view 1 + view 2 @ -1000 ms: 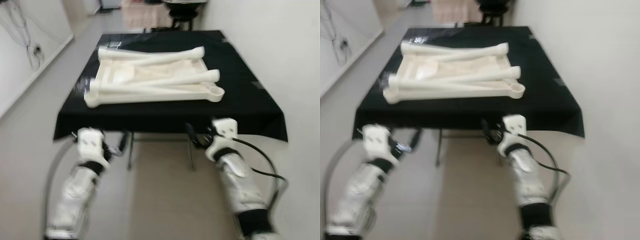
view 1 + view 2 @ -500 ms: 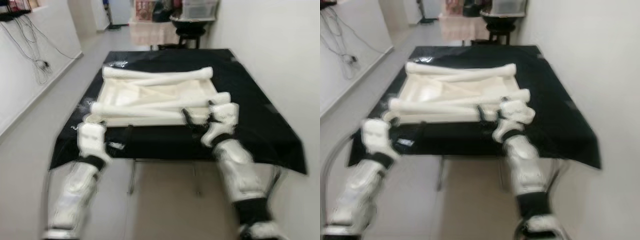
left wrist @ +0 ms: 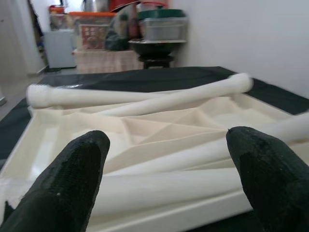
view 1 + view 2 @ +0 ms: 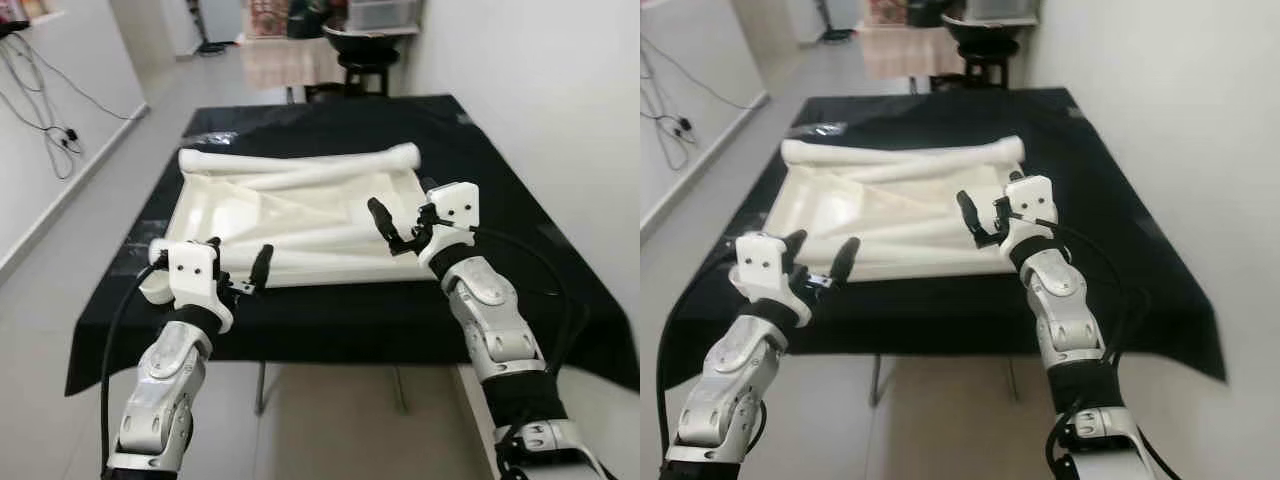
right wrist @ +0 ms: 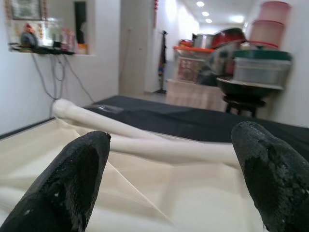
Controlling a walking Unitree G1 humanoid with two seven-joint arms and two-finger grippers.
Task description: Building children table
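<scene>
Reaching over a black-clothed table (image 4: 520,270), both arms are raised with fingers spread wide and holding nothing. The risk I'd watch: the loose cream table legs (image 4: 300,180) resting across the upturned tabletop (image 4: 230,215) look round, so a clumsy nudge could roll one off. The left gripper (image 4: 240,270) hovers just at the tabletop's near edge, the nearest leg lying right ahead of its fingers. The right gripper (image 4: 395,225) seems to hang above the right-hand end of the legs, though contact is hard to judge.
</scene>
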